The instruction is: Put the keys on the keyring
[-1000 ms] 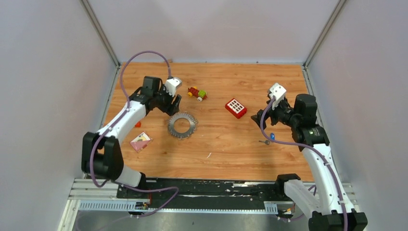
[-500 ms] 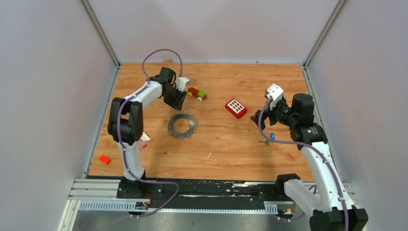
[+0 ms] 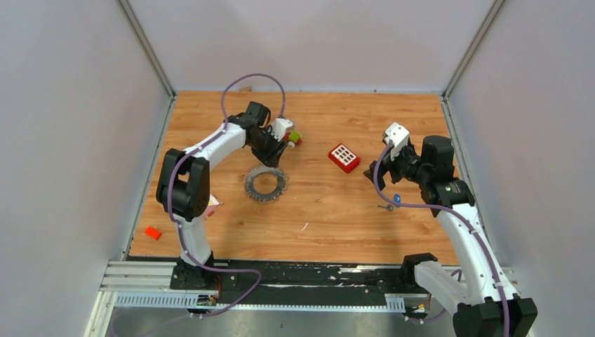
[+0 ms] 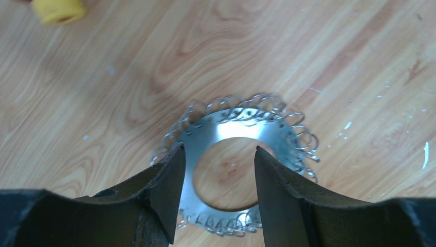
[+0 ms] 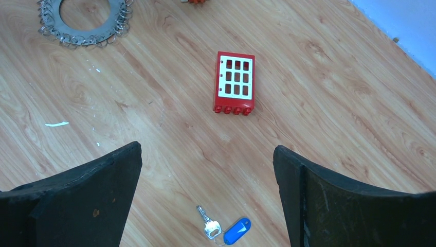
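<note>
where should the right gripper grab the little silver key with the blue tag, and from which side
Probably the blue oval plastic tag, from straight above with the open right gripper, closing across its narrow width. It looks thicker than the small silver key joined to it, which lies flat on the wooden table.

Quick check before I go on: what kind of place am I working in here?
Likely a lab test cell: a wood-grain table boxed in by plain grey panels, a metal rail at its near edge, toy props like the red block.
</note>
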You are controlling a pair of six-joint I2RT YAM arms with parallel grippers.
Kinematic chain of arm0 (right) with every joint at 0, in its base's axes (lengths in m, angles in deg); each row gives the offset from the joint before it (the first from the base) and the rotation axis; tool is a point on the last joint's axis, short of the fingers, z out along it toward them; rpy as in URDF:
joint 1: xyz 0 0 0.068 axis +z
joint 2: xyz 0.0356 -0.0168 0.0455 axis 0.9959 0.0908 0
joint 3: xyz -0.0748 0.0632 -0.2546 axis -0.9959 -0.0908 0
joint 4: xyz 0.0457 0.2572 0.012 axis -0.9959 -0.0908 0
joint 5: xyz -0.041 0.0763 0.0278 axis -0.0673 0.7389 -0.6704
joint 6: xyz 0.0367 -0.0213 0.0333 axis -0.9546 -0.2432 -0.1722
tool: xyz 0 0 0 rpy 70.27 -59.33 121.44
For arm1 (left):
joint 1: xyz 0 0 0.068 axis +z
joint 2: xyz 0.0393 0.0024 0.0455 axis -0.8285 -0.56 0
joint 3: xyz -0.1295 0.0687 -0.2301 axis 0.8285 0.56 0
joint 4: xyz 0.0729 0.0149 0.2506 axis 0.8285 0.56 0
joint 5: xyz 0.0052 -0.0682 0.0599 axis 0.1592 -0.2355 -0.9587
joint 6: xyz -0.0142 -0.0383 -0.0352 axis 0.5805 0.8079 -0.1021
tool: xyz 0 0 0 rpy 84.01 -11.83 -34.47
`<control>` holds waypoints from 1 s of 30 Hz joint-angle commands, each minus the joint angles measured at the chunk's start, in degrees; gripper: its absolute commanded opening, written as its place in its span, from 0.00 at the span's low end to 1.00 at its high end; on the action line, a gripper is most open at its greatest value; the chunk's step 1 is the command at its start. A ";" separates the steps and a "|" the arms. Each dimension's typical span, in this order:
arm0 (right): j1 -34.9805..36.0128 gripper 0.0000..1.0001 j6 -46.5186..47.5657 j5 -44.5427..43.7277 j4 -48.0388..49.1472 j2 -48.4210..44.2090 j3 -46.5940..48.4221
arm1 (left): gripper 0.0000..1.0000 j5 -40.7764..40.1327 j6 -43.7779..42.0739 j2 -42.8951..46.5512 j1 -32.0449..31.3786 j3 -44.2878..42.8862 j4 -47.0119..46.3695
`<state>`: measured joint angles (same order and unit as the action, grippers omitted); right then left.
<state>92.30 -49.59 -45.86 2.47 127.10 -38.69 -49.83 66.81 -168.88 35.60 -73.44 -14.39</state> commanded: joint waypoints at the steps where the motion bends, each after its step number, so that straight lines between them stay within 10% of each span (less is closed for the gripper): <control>1: 0.31 1.00 0.67 -0.23 0.48 -0.03 -0.03 | 0.59 1.45 -5.26 0.37 -3.73 -2.50 1.82; 30: 0.40 1.00 1.50 0.49 -0.66 0.56 0.21 | 0.52 2.57 -15.28 -9.13 -9.63 -7.35 8.23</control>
<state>92.39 -48.95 -46.06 1.55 127.76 -38.69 -48.12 52.93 -177.34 26.01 -79.19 -7.42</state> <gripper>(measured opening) 0.998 0.531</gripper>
